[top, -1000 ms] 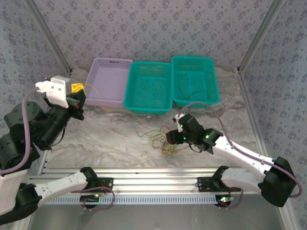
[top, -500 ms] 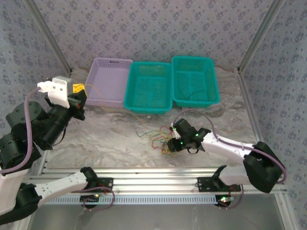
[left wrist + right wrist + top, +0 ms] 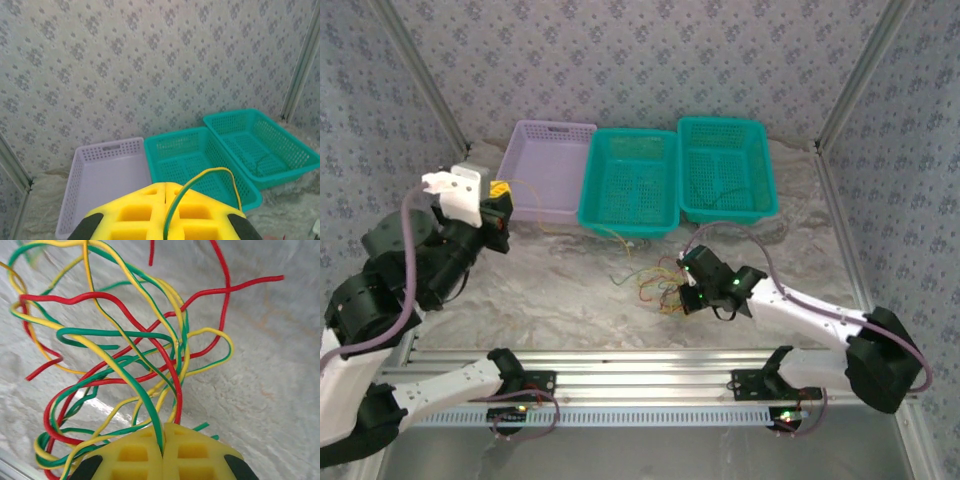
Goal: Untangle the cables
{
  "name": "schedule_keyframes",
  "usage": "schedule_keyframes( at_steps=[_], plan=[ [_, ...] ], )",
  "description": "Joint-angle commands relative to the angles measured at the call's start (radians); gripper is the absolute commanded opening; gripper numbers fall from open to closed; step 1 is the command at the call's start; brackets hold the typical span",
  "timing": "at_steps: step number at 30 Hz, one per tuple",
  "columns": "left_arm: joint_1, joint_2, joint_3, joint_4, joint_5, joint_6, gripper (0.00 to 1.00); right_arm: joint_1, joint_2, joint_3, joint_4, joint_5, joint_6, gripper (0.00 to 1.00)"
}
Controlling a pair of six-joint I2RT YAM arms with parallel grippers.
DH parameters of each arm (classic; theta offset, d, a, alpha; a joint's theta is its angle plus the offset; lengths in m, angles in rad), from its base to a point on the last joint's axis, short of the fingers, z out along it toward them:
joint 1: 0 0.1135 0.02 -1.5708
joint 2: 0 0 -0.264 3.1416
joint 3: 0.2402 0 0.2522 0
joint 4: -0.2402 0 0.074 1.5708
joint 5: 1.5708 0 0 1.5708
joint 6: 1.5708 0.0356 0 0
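Left claw (image 3: 500,191) has swung nearer the lilac basket (image 3: 548,170), pinching a cable (image 3: 215,169).

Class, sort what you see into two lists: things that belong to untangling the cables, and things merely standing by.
Belonging: cables; left gripper, pinching one; right gripper, pinching another.
Standing by: purple basket; middle green basket; right-hand green basket.

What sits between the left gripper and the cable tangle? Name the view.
Top view: bare table between the left gripper and the tangle, crossed by one thin yellow wire running toward the tangle.
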Motion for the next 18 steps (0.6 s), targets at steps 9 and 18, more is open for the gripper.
schedule_keyframes(
  at_steps=[9,18],
  plan=[
    [0.004,0.043,-0.268,0.077,0.190,-0.192,0.00,-0.016,-0.146,0.109,-0.088,0.052,-0.023,0.00],
    [-0.003,0.072,-0.556,0.310,0.434,-0.415,0.17,-0.067,-0.147,0.120,-0.003,-0.082,-0.060,0.00]
  ],
)
